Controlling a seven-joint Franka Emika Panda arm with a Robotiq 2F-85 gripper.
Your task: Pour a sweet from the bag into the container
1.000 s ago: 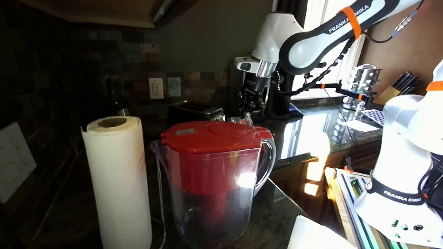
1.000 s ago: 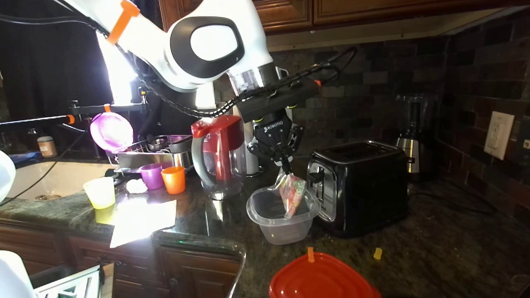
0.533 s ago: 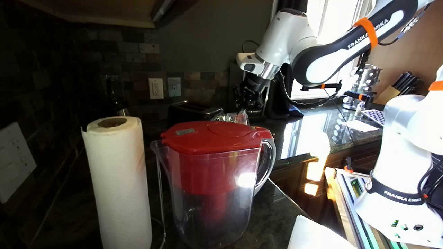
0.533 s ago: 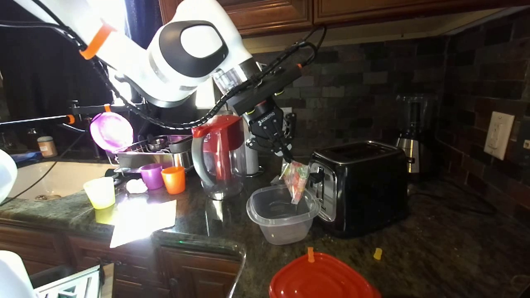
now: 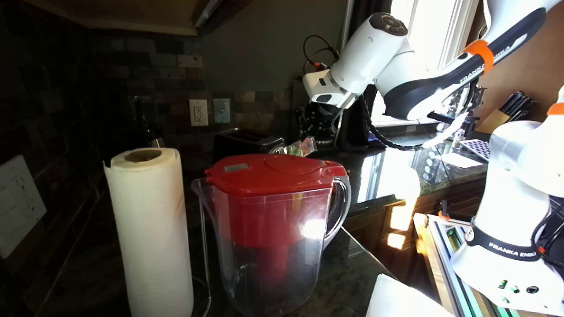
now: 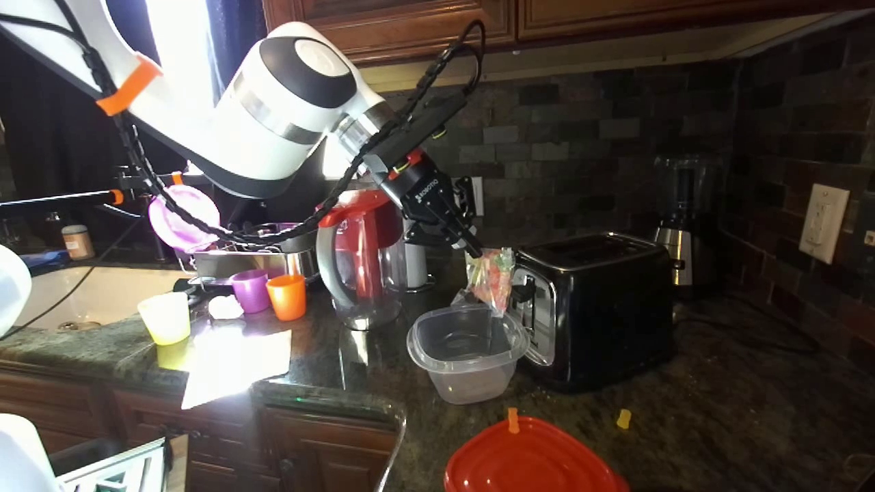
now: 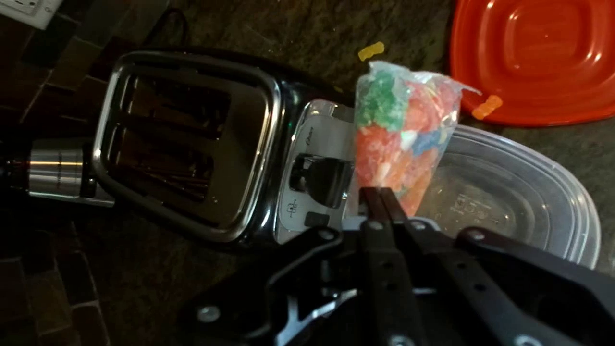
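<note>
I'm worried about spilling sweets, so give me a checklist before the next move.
1. Gripper shut on bag: ok.
2. Container upright on counter: ok.
3. Bag centred over container: not ok, seems offset toward the toaster.
4. Bag clear of toaster: cannot tell, their outlines meet in the wrist view.
5. Bag open for pouring: cannot tell.
6. Nothing loose nearby: not ok; yellow sweet on counter, orange sweet at edge of red lid.

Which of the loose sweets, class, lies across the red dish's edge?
The orange sweet: it straddles the edge of the red dish, while the yellow sweet lies apart, on the counter.
</note>
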